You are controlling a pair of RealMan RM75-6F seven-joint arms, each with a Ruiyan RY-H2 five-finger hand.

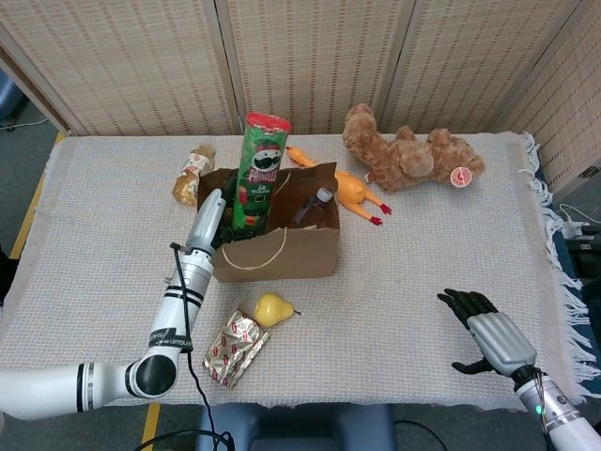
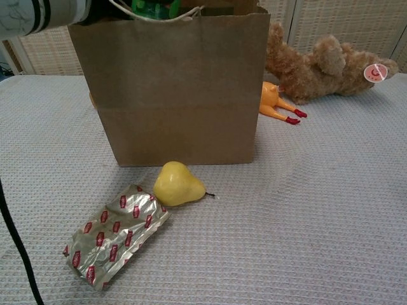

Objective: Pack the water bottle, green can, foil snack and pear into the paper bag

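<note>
The green can (image 1: 260, 166) stands upright with its lower end down in the mouth of the brown paper bag (image 1: 282, 254), and my left hand (image 1: 225, 228) grips it near the bottom. The water bottle (image 1: 317, 201) leans inside the bag, only its cap and neck showing. In front of the bag lie the yellow pear (image 1: 272, 308) and the foil snack (image 1: 235, 348). My right hand (image 1: 486, 335) hovers open near the table's front right edge. In the chest view the bag (image 2: 178, 89) fills the top, with the can (image 2: 152, 7) peeking over its rim, the pear (image 2: 178, 184) and the foil snack (image 2: 114, 235) below.
A brown teddy bear (image 1: 408, 155) and an orange rubber chicken (image 1: 349, 193) lie behind and to the right of the bag. A small jar-like bottle (image 1: 192, 174) lies behind the bag on the left. My left arm (image 2: 38, 14) crosses the chest view's top left corner.
</note>
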